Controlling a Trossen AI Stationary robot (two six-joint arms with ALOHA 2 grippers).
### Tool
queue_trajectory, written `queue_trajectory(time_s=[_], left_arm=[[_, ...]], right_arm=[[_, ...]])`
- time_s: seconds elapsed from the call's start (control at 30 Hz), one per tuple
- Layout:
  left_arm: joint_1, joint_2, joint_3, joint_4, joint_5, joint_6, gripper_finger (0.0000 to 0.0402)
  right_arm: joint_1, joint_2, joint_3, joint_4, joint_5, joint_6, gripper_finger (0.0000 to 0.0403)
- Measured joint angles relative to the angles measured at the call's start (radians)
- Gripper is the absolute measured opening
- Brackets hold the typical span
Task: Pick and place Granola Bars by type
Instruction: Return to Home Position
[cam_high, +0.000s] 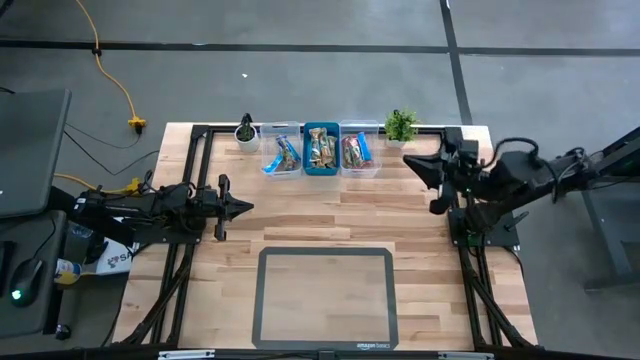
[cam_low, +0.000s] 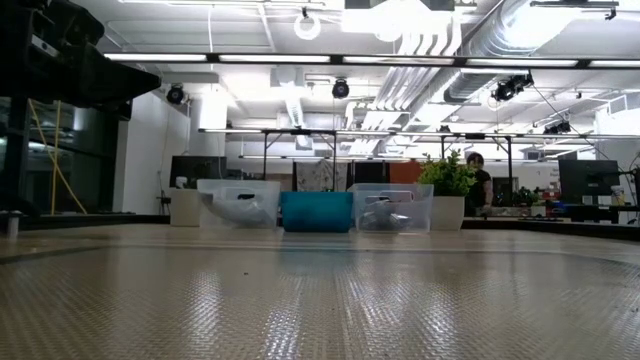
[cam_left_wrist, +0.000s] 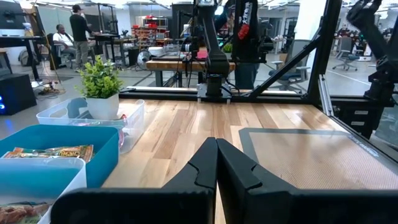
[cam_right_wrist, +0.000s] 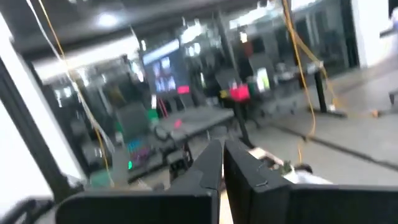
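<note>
Wooden table (cam_high: 320, 215) with snack bins between two robot arms.
At left, left gripper (cam_high: 250, 207), fingers pressed together; at back centre, Granola Bars (cam_high: 284, 155) inside left clear bin (cam_high: 268, 150), blue bin (cam_high: 321, 170), right clear bin (cam_high: 360, 172); at right, right gripper (cam_high: 406, 160), fingers likewise together.

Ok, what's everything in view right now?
Clear bins: 2, transparent, far edge, either side of the blue bin.
Blue bin: 1, far edge, middle.
Bars: several, count unclear; blue in left bin, tan in blue bin, mixed in right bin.
Plants: 2, white pots, outside each clear bin.
Mat: 1, dark-bordered, near middle.
Table: 1, light wood.
People: a few, room beyond.
Left gripper: shut, empty, table's left.
Right gripper: shut, empty, table's right.
</note>
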Motion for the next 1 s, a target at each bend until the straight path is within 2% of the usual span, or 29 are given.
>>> queue_trajectory(time_s=[0.17, 0.37, 0.47, 0.6, 0.77, 1.0], left_arm=[[0.000, 0.000, 0.000, 0.000, 0.000, 0.000, 0.0001], [0.000, 0.000, 0.000, 0.000, 0.000, 0.000, 0.0001], [0.000, 0.000, 0.000, 0.000, 0.000, 0.000, 0.0001], [0.000, 0.000, 0.000, 0.000, 0.000, 0.000, 0.0001], [0.000, 0.000, 0.000, 0.000, 0.000, 0.000, 0.0001], [0.000, 0.000, 0.000, 0.000, 0.000, 0.000, 0.0001]], right_arm=[[-0.049, -0.193, -0.353, 0.345, -0.042, -0.081, 0.0000], [-0.094, -0.363, -0.677, 0.591, -0.132, -0.110, 0.0000], [-0.096, -0.416, -0.796, 0.689, -0.139, -0.168, 0.0000], [-0.096, -0.448, -0.905, 0.773, -0.133, -0.235, 0.0000], [-0.096, -0.456, -0.979, 0.821, -0.131, -0.322, 0.0000], [-0.108, -0.456, -1.033, 0.830, -0.116, -0.297, 0.0000]])
